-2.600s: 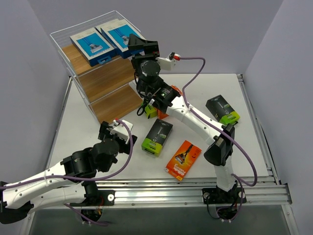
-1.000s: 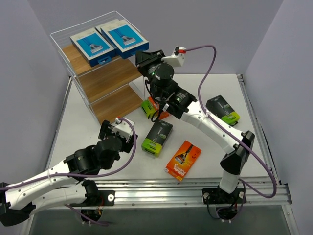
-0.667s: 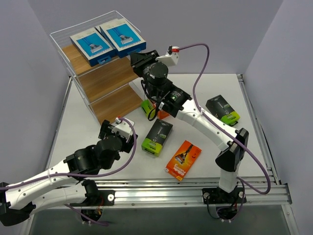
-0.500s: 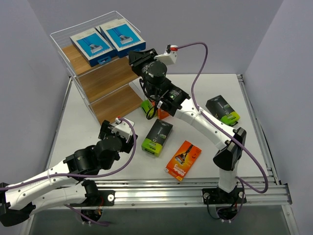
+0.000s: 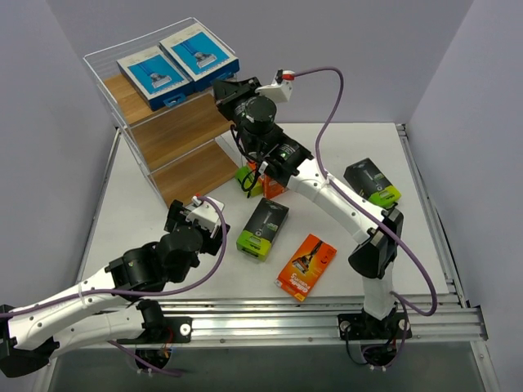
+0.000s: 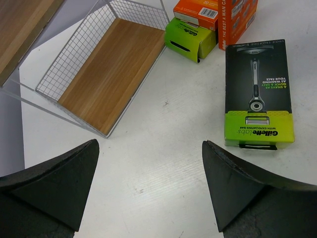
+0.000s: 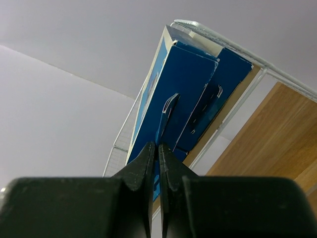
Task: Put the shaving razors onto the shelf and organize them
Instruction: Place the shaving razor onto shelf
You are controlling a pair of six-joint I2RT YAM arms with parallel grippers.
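Two blue-and-white shaving razors point(image 5: 149, 73) point(image 5: 198, 53) lie side by side on the top board of the shelf point(image 5: 176, 131). My right gripper point(image 5: 222, 86) is shut, its tips at the near edge of the right blue pack point(image 7: 183, 94). In the right wrist view that gripper point(image 7: 158, 146) points at the pack's hang tab; I cannot tell whether the tab is pinched. My left gripper point(image 6: 148, 144) hangs open over bare table, beside a black and lime pack point(image 6: 257, 94).
On the table lie a black and lime pack point(image 5: 263, 227), another point(image 5: 373, 183) at the right, an orange pack point(image 5: 306, 266) near the front, and a lime-ended pack point(image 5: 249, 178) with an orange one point(image 5: 274, 189) under the right arm. The middle and bottom shelf boards point(image 6: 111, 74) hold nothing.
My right arm has shifted slightly at the shelf top and its jaws have shut. The right blue pack has slid further left and back on the top board. The left arm is still.
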